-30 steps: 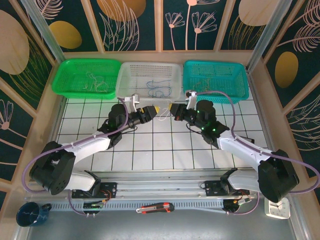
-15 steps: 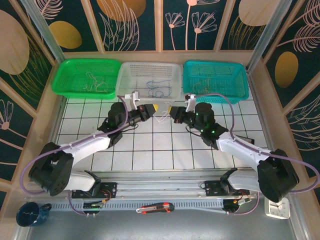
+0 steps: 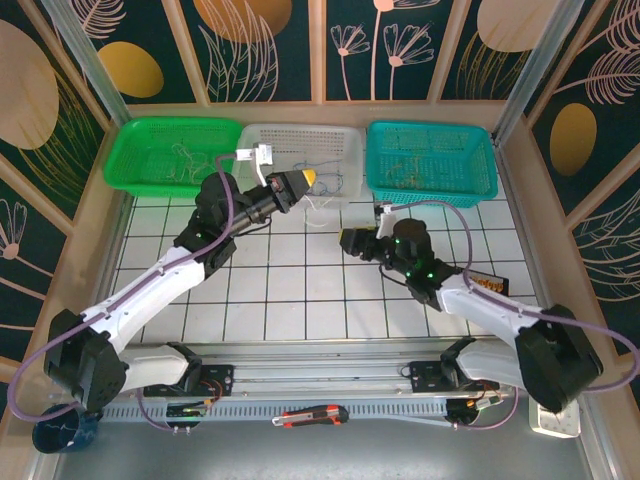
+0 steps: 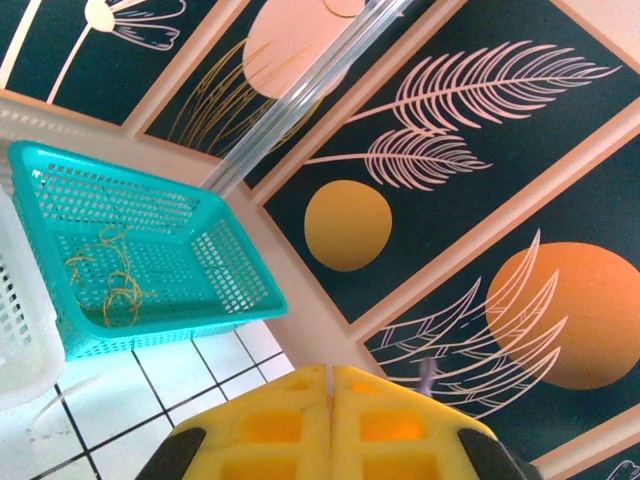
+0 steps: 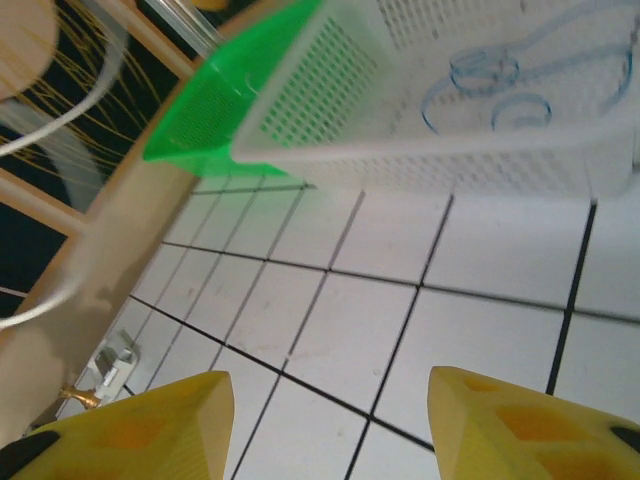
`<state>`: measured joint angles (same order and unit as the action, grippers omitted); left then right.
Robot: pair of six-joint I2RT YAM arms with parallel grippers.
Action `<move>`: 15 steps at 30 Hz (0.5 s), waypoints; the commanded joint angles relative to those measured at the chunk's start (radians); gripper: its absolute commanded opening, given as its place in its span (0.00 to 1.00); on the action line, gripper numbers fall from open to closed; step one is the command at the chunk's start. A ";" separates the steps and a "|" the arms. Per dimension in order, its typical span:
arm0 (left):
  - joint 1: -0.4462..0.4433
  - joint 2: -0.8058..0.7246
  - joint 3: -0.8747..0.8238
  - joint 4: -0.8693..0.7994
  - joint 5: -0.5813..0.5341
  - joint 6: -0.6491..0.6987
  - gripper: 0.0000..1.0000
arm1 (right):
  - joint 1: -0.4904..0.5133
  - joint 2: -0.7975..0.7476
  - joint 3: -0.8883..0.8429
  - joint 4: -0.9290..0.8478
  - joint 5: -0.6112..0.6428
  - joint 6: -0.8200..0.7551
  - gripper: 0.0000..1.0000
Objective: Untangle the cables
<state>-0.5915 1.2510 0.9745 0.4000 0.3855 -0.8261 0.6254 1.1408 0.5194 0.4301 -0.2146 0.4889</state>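
Since a second ago the left jaws, shut on the thin white cable (image 3: 319,207), rose to the rim of the white mesh plastic basket (image 3: 345,186), while the right jaws let go and stand wide open, empty, so this cable seems freed.

Blue cables (image 5: 500,85), green basket (image 3: 175,121), white basket (image 3: 330,140), teal basket (image 3: 430,127) — black-gridded white table (image 3: 290,290).

bare tiled table (image 3: 300,290); green basket (image 3: 170,123), white basket (image 3: 330,130), teal basket (image 3: 430,127) at far edge
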 commanded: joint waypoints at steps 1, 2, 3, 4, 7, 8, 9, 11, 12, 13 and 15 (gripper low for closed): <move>-0.004 0.006 0.055 -0.067 0.018 0.034 0.00 | -0.001 -0.091 -0.009 0.071 0.003 -0.120 0.56; -0.005 0.010 0.061 -0.070 0.019 0.036 0.00 | 0.002 -0.110 -0.006 0.081 0.001 -0.147 0.56; -0.005 0.014 0.067 -0.070 0.021 0.033 0.00 | 0.005 -0.123 -0.002 0.086 0.001 -0.169 0.56; -0.005 0.017 0.071 -0.070 0.025 0.032 0.00 | 0.008 -0.138 0.005 0.091 0.004 -0.196 0.56; -0.005 0.033 0.084 -0.066 0.040 0.023 0.00 | 0.031 -0.154 0.038 0.087 0.019 -0.268 0.57; -0.005 0.037 0.088 -0.064 0.046 0.017 0.00 | 0.043 -0.156 0.050 0.087 0.028 -0.293 0.57; -0.005 0.042 0.091 -0.064 0.052 0.015 0.00 | 0.052 -0.155 0.060 0.088 0.032 -0.310 0.57; -0.006 0.046 0.095 -0.065 0.061 0.009 0.00 | 0.077 -0.147 0.086 0.092 0.032 -0.343 0.58; -0.005 0.047 0.096 -0.064 0.064 0.007 0.00 | 0.090 -0.138 0.104 0.094 0.032 -0.360 0.58; -0.005 0.045 0.096 -0.064 0.065 0.007 0.00 | 0.105 -0.127 0.123 0.096 0.031 -0.374 0.58; -0.005 0.043 0.098 -0.067 0.068 0.004 0.00 | 0.128 -0.102 0.153 0.105 0.030 -0.394 0.58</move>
<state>-0.5915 1.2934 1.0405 0.3325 0.4229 -0.8131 0.7269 1.0172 0.6125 0.4877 -0.1997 0.1761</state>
